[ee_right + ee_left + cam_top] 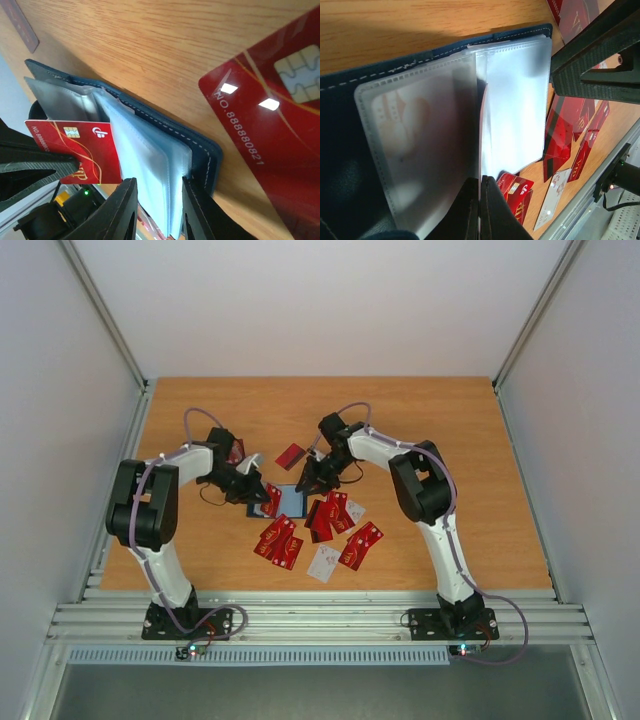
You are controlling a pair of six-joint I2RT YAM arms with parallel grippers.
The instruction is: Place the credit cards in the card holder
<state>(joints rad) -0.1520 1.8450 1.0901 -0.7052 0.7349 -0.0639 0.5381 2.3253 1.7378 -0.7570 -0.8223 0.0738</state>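
Inside stitched wallet (204, 152), seemingly plastic sleeves (145, 150)

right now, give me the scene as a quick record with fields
card holder: open on the table, clear sleeves fanned out
left fingers: shut, pinching the red card
right fingers: astride the sleeves and the cover edge; grip unclear
red card: at the sleeves in the left fingers; cannot tell if it is seated
red cards: loose in clusters on the near side of the holder
white card: among those clusters
dark red card: alone on the far side
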